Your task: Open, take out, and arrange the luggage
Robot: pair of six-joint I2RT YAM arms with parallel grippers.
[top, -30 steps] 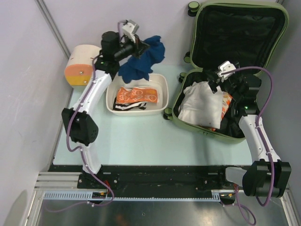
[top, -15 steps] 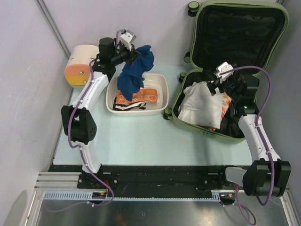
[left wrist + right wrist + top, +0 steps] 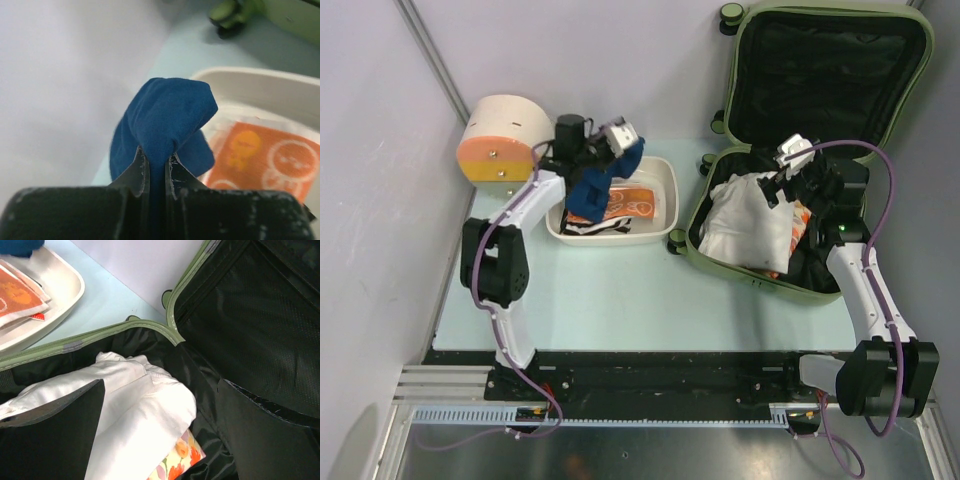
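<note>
- The luggage (image 3: 830,75) lay open at the far right of the table (image 3: 620,290). Its lid stood up against the far wall and its base lay flat, with the black lining showing.
- As a hard green shell it looked stiff, bulky and probably too heavy for one gripper to lift. The wheels might let it roll if pushed, so it seemed best left where it was.
- What remained inside looked light and limp. A white garment (image 3: 150,400) was heaped in the base, with a floral item (image 3: 177,460) tucked under its near edge.
- Cloth like that would probably sag and trail, so a pinch on the raised fold at the top of the heap seemed the safest hold.
- The right gripper (image 3: 160,385) hung over that heap, fingers spread wide and holding nothing.
- The left gripper (image 3: 155,162) was at the far left, over the white tub (image 3: 665,175), its fingers closed on a bunched blue garment (image 3: 165,115).
- That garment drooped towards the orange patterned packs (image 3: 625,205) lying in the tub.
</note>
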